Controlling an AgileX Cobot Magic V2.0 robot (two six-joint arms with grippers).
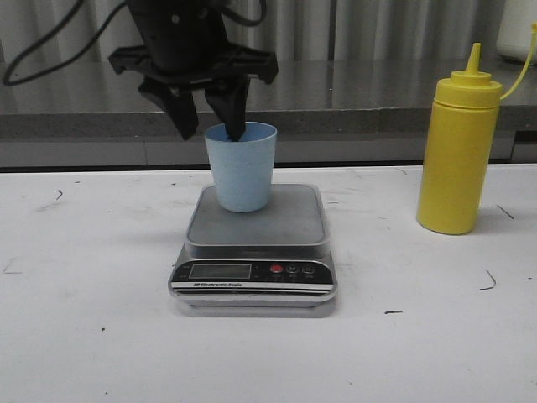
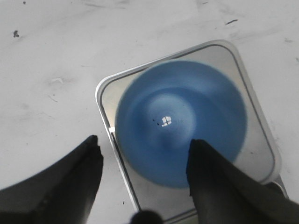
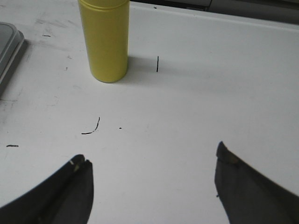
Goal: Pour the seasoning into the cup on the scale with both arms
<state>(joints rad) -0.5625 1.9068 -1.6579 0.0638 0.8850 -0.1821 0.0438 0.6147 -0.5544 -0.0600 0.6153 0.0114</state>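
Cup point(image 1: 242, 168) seated upright on scale point(image 1: 254, 252), its rim straddled by the spread, unclenched left gripper point(image 1: 214, 124), one finger inside: tipping is risked on withdrawal; seasoning point(image 1: 457, 151) stood well right of scale, untouched, right gripper point(image 3: 152, 186) held open short of it.

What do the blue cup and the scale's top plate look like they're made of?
Small pale blue tapered cup: probably plastic, with a matte, even colour and no glare. Square silver platform of the flat digital scale: likely brushed stainless steel, with a dull grey sheen, though it could be metal-look plastic.
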